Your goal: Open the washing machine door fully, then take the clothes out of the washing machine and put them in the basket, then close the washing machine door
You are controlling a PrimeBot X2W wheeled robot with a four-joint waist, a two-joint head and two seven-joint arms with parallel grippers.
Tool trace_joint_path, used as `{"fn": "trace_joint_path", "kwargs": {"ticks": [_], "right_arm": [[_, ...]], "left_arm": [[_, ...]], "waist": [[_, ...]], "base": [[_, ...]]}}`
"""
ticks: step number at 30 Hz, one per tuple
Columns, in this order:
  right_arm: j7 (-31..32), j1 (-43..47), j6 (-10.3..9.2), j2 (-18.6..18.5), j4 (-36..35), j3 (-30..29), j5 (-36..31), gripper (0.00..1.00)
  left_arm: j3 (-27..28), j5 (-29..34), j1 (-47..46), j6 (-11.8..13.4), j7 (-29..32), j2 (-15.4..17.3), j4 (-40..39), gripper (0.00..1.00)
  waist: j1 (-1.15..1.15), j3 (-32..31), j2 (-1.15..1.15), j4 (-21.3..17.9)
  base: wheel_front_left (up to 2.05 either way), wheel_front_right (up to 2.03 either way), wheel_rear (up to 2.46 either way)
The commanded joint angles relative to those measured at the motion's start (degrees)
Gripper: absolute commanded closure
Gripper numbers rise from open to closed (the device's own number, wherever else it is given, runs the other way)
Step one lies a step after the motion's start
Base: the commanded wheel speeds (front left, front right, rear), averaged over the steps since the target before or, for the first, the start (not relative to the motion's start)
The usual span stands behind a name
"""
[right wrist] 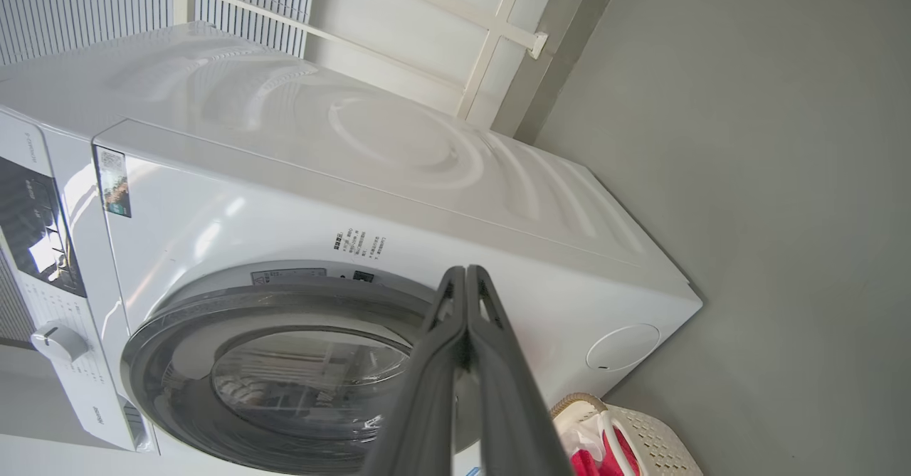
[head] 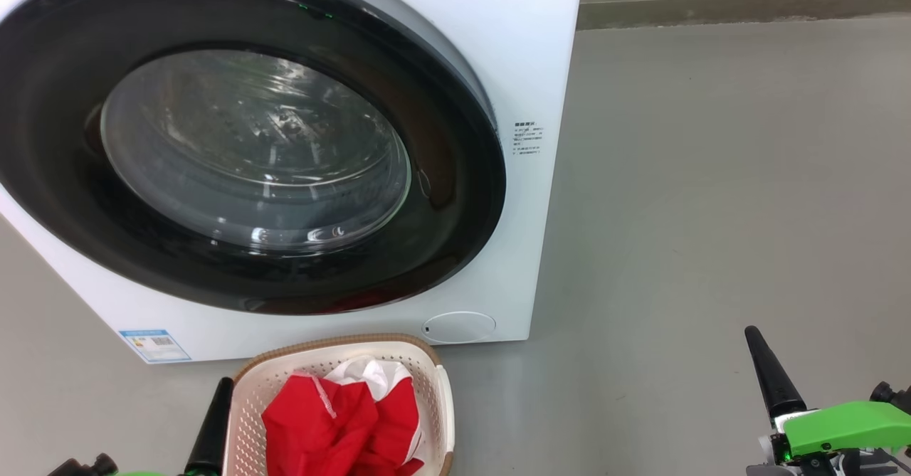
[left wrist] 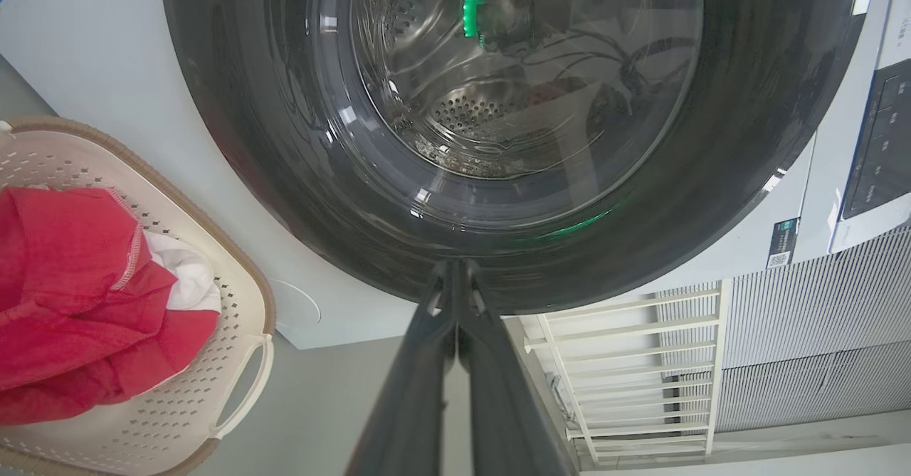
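The red clothes (head: pixel 320 419) lie in the basket (head: pixel 245 419) on the floor just before the washing machine (head: pixel 527 56), whose door (head: pixel 441 198) looks shut. Both pairs of jaws are pressed together and empty, so the task seems finished.

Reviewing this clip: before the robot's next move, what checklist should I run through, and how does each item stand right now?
1. washing machine door shut: looks flush, ok.
2. door latched: cannot tell.
3. clothes in the basket: red bundle lies inside, ok.
4. drum empty: reflections on the glass hide part of it, cannot tell.
5. left gripper free: shut, holding nothing, ok.
6. right gripper free: shut, holding nothing, ok.
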Motion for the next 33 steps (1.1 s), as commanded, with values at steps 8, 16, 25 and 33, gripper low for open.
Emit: {"fn": "trace_joint_path", "kwargs": {"ticks": [8,16,25,33], "right_arm": [[1.6,-3.85,-0.04,-0.27,-1.94,0.03,4.84,1.0],[2.97,-4.64,-0.05,-0.02,-2.1,-0.57,8.78,1.0],[4.51,-5.51,-0.05,0.26,-2.28,-1.24,13.2,1.0],[4.7,-5.6,-0.05,0.31,-2.29,-1.35,13.61,1.0]], "left_arm": [[2.11,-5.87,-3.06,-0.34,1.59,0.34,-1.56,1.0],[2.41,-10.8,-3.7,-0.36,2.89,0.27,-1.61,1.0],[2.76,-16.32,-4.43,-0.39,4.36,0.19,-1.66,1.0],[2.79,-16.89,-4.5,-0.4,4.5,0.18,-1.67,1.0]], "waist": [[0.0,-0.11,0.0,0.11],[0.0,-0.22,0.0,0.22],[0.0,-0.34,0.0,0.34],[0.0,-0.35,0.0,0.35]], "base": [[0.0,0.0,0.0],[0.0,0.0,0.0],[0.0,0.0,0.0],[0.0,0.0,0.0]]}}
